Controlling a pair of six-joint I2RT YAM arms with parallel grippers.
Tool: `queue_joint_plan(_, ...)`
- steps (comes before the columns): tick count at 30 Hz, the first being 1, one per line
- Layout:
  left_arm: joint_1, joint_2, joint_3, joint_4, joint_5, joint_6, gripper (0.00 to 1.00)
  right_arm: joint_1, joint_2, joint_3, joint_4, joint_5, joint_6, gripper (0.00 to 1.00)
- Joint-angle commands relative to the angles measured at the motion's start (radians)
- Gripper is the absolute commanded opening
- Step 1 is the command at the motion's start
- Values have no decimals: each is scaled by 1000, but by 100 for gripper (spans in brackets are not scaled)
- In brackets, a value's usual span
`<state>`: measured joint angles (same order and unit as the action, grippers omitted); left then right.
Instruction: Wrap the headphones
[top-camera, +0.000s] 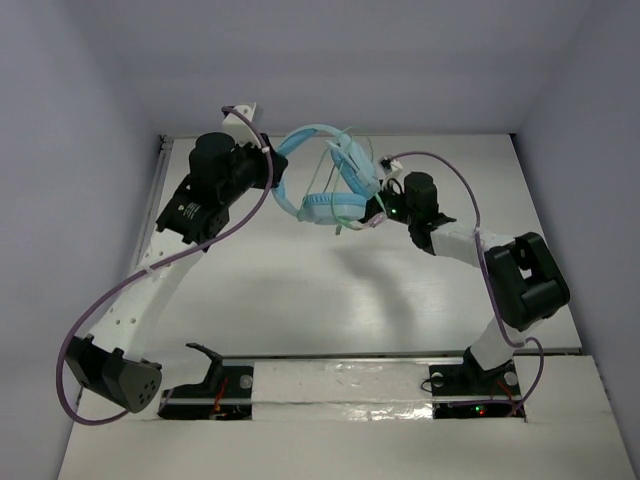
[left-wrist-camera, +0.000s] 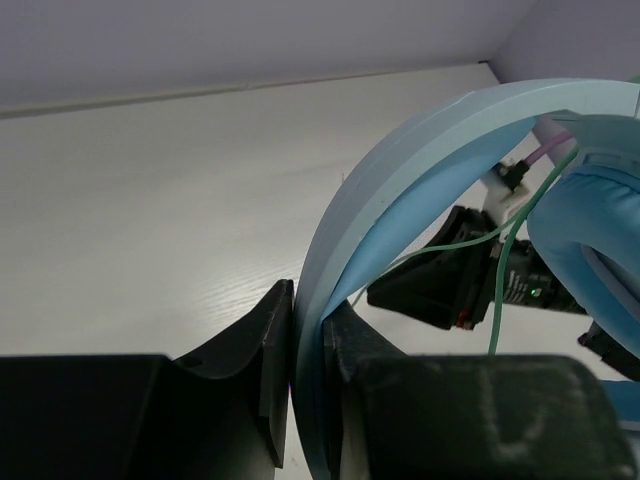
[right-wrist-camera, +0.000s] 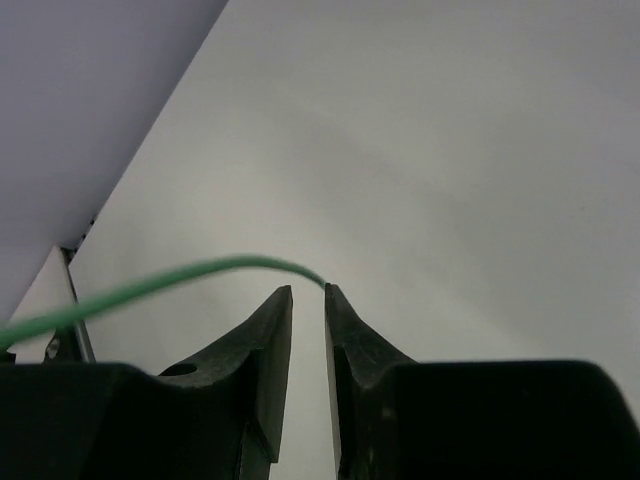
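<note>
The light blue headphones (top-camera: 330, 182) hang above the back of the table between the two arms. My left gripper (top-camera: 272, 165) is shut on the headband (left-wrist-camera: 400, 170), which is pinched edge-on between its fingers (left-wrist-camera: 308, 300). A padded cup (left-wrist-camera: 600, 230) shows at the right, with the thin green cable (left-wrist-camera: 510, 260) looping in front of it. My right gripper (top-camera: 375, 212) sits beside the lower cup. In the right wrist view its jaws (right-wrist-camera: 308, 290) stand a narrow gap apart with nothing between them. The green cable (right-wrist-camera: 150, 285) arcs over them and ends at the right fingertip.
Thick purple robot cables (top-camera: 160, 265) trail along both arms. White walls enclose the white table (top-camera: 300, 290) at the back and sides. A metal rail (top-camera: 160, 190) runs along the left edge, and the arm bases (top-camera: 470, 380) sit at the near edge.
</note>
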<state>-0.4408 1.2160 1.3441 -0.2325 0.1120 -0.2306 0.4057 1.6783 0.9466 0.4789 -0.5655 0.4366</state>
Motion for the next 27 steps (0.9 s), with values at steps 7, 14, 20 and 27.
queue_joint_plan(7,13,-4,59,206,72,-153,0,-5,69,-45,279,-27,114,13)
queue_joint_plan(14,13,0,96,177,61,-144,0,-5,6,-130,262,84,56,45)
queue_joint_plan(20,13,5,138,162,9,-148,0,-5,-208,-328,343,106,103,9)
queue_joint_plan(27,13,30,188,153,-29,-153,0,16,-451,-434,241,198,97,9)
